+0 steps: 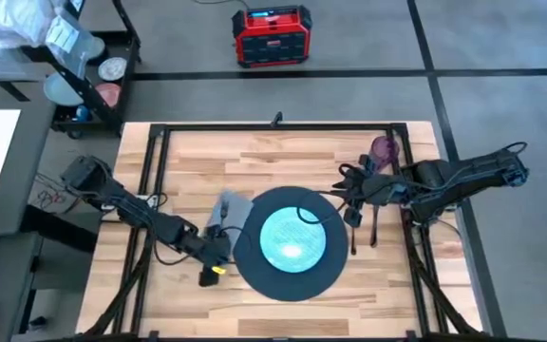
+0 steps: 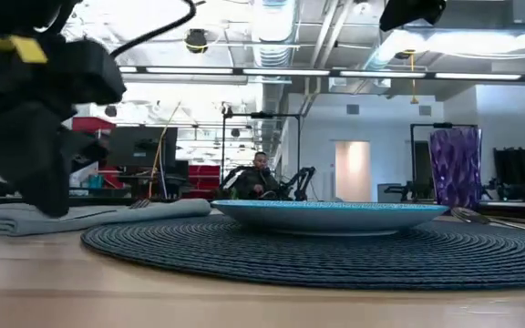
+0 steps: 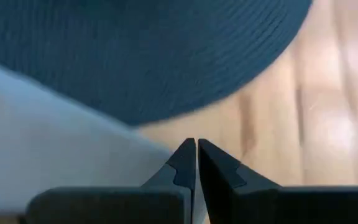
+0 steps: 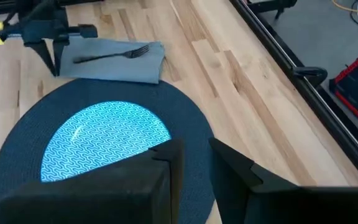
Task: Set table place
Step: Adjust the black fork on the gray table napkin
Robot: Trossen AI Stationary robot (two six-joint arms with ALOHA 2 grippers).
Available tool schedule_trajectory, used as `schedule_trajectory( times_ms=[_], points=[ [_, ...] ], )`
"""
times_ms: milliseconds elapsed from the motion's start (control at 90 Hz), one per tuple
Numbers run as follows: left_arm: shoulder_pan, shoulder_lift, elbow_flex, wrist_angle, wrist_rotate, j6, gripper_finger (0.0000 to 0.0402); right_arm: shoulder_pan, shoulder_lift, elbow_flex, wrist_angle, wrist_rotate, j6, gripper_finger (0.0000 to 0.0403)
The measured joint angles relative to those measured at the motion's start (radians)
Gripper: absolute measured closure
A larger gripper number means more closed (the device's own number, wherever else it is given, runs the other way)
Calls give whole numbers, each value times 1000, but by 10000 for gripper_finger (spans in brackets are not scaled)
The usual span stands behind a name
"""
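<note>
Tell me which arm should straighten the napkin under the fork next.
Left, probably. The left gripper, shut, sits at the near edge of the napkin, which carries the fork. The right gripper, open, is across the mat beside the purple cup and would have to cross the plate.

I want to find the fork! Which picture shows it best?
The right wrist view: the fork lies whole on the grey napkin. The high view shows the napkin with the fork hard to tell. The low view shows only its tines. The left wrist view shows no fork.
</note>
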Motion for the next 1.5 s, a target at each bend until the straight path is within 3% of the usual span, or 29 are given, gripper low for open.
schedule_trajectory(
  times_ms=[111,311,489,622,800,1056,1256,1500],
  points=[
    [7,0,12,32,-2,32,401,0,0,0,3,0,0,343],
    [-1,-7,49,-253,-19,-30,401,0,0,0,0,-1,4,343],
    [-24,-14,61,-405,-125,-90,401,0,0,0,-3,-1,4,343],
    [-28,-17,61,-424,-166,-102,401,0,0,0,-7,-1,8,343],
    [-44,-103,65,-327,-203,-16,401,0,0,0,-7,-4,11,343],
    [-50,-166,62,-608,-234,-154,401,0,0,0,-8,-5,11,343],
    [-59,-137,9,-589,-171,-228,401,0,0,0,-8,-4,10,343],
    [-79,-95,1,-516,-169,-256,401,0,0,-1,-6,-4,10,343]
  ],
)
